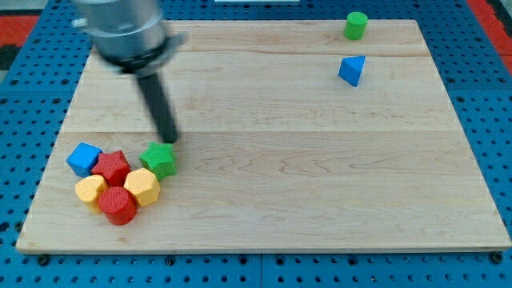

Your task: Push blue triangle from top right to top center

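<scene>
Blue triangle (352, 70), unmarked, top right

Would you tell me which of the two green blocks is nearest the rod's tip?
The green star block in the lower-left cluster, just below my tip; the green cylinder sits far away, top right.

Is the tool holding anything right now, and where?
Nothing is held. My tip sits just above the green block, far from the blue triangle.

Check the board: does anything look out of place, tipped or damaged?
Nothing is damaged. My tip sits by the green block at the view's bottom left, far from the blue triangle at top right.
</scene>
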You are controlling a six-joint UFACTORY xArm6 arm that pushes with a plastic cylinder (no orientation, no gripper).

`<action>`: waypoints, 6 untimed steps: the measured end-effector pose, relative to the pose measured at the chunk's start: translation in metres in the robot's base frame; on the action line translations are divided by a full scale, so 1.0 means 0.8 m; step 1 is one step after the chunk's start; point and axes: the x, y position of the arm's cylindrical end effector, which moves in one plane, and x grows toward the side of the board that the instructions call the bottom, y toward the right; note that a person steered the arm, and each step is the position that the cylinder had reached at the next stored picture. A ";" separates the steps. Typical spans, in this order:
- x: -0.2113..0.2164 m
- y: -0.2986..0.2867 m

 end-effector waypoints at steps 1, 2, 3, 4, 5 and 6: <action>-0.018 0.177; -0.059 0.358; -0.139 0.432; -0.145 0.297; -0.128 0.158; -0.189 0.218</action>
